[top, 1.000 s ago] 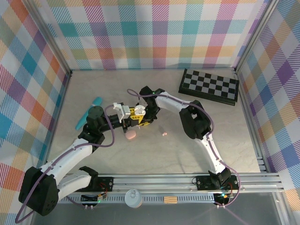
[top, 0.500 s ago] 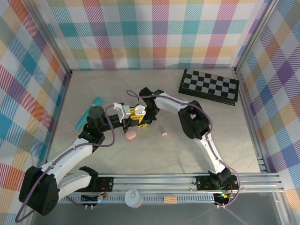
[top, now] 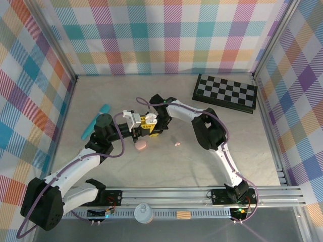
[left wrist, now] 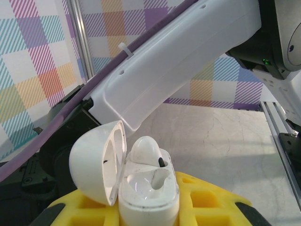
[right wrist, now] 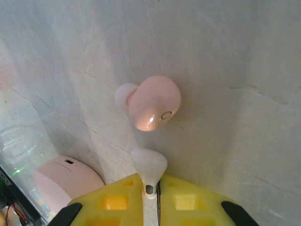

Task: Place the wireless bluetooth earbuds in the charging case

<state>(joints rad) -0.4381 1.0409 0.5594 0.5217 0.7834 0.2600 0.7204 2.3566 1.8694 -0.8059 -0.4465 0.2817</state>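
Note:
My left gripper is shut on an open white charging case, its lid swung to the left. One white earbud sits in the case's far slot; the near slot is empty. My right gripper is shut on the stem of a second white earbud, bulb pointing outward, held at the table top. In the top view both grippers meet mid-table, the left above the right. A pink earbud lies on the table beside the right gripper.
A shut pink case lies just in front of the grippers. A long teal tube lies to the left, and a chessboard lies at the back right. Checked walls enclose the table.
The right gripper's jaws have narrowed onto the white earbud. Both arms stay almost where they were; the left gripper with the case has not moved.

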